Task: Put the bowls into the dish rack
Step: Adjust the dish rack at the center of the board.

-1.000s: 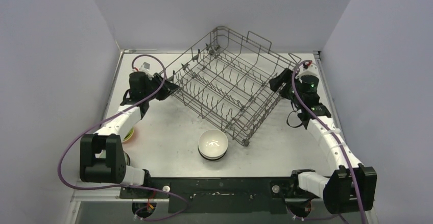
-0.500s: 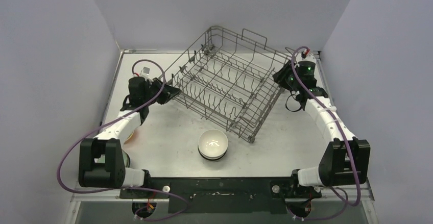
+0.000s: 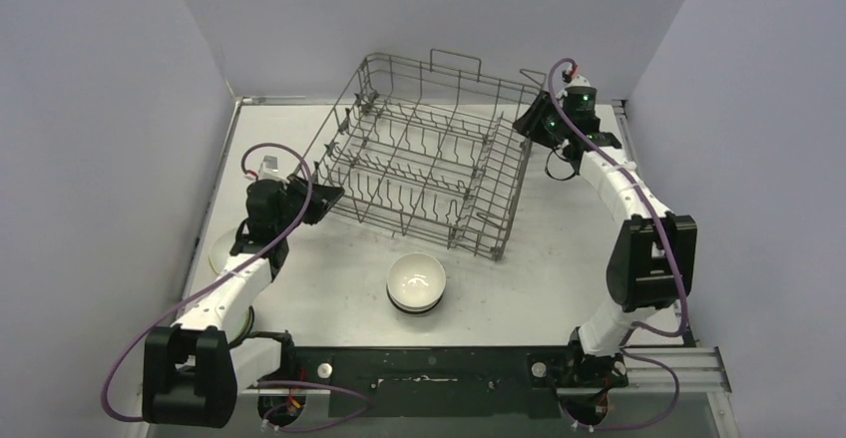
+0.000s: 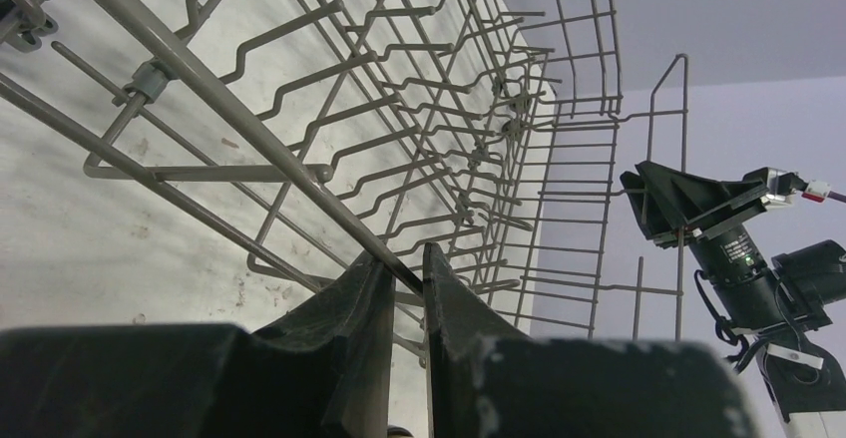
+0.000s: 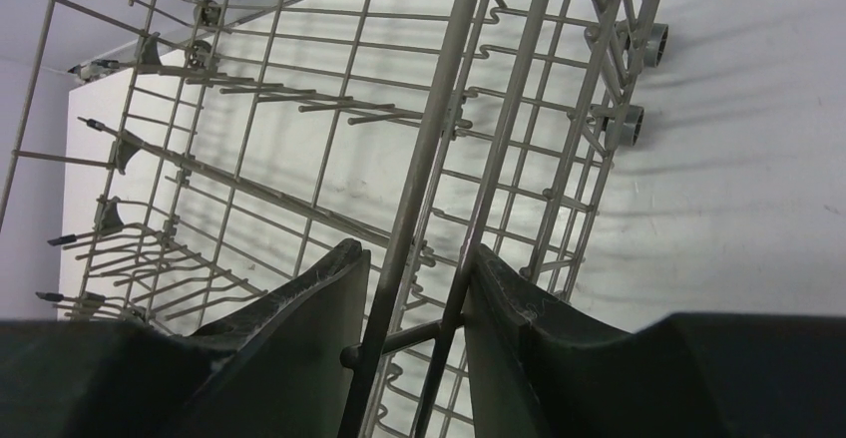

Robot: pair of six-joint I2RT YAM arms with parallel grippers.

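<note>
The dish rack [image 3: 424, 164] was pinched on thin wires by the left gripper [image 4: 404, 260] and right gripper [image 5: 414, 258]. It could be twisted loose by uneven pulling

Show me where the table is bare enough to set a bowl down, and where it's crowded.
Bare table lies between the white bowl and the right arm, and between that bowl and the left arm. Crowded: the far middle, filled by the dish rack, with the left pincer and right pincer clamped on its corners.
</note>
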